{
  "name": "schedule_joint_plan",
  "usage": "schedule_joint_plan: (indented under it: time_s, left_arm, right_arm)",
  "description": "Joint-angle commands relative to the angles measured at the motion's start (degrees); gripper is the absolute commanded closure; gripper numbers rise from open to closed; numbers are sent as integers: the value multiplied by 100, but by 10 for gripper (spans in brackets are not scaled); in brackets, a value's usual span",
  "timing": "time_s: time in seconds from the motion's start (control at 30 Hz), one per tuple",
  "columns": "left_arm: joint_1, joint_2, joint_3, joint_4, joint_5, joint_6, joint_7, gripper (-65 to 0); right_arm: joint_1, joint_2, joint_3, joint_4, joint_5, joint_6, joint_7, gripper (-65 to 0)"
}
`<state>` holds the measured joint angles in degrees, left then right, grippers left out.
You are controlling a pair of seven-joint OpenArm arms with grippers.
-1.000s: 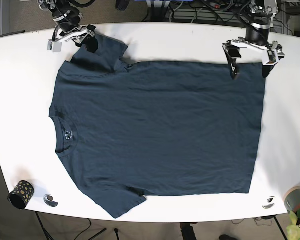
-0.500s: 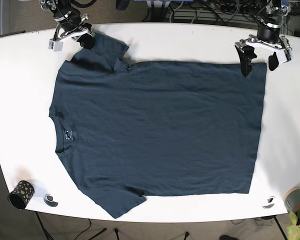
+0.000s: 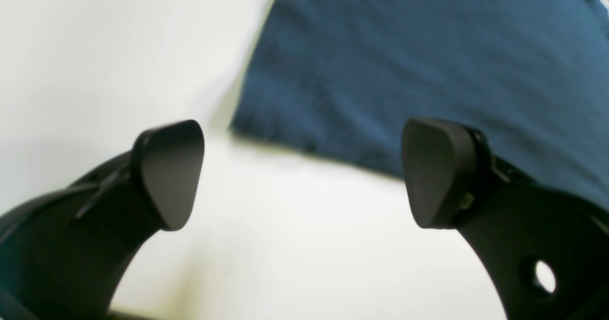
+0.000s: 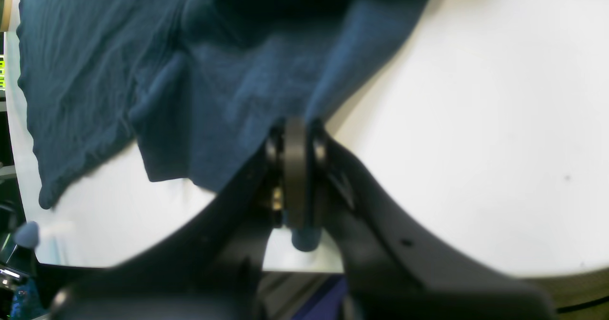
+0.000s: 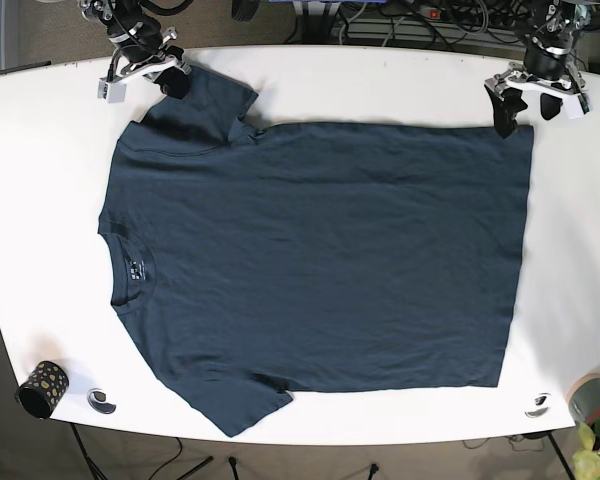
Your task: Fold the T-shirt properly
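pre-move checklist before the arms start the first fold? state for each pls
1. Right gripper holds the sleeve: ok, jaws shut on the sleeve edge in the right wrist view.
2. Left gripper holds the hem corner: not ok, jaws open above the table, the corner just ahead of them, ungrasped.
3. T-shirt lies flat: ok, spread out in the base view, only light wrinkles.
4. Both sleeves out: ok, near sleeve also flat.
5. Small items clear of the cloth: ok, cup sits apart at the table edge.
6. Grip depth on the sleeve: cannot tell.
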<state>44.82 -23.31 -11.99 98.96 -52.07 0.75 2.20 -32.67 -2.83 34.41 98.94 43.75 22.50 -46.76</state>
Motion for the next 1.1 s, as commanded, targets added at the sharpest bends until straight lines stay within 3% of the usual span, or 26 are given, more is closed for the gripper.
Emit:
schedule_joint_plan:
  time_s: [0.0, 0.33, 0.5, 0.73, 0.87, 1.07]
  left_arm:
    - [-99, -73, -36, -107, -72, -53, -145, -621]
    - [-442, -73, 271, -529, -80, -53, -127, -621]
    - [-820, -47, 315, -617, -80, -53, 602, -619]
    - [-891, -21, 307, -625, -80, -53, 769, -614]
    - [-987, -21, 324, -643, -80, -53, 787, -521]
    - [-1216, -21, 324, -828, -80, -53, 1183, -283]
  right_arm:
    - [-70, 41, 9, 45, -89, -39, -111, 0]
    - [-61, 50, 0, 45, -89, -39, -111, 0]
    - [-61, 50, 0, 63, -89, -39, -111, 0]
    - [-70, 129, 0, 45, -89, -39, -111, 0]
    - [-70, 164, 0, 45, -89, -39, -111, 0]
    - [-52, 164, 0, 45, -89, -39, -111, 0]
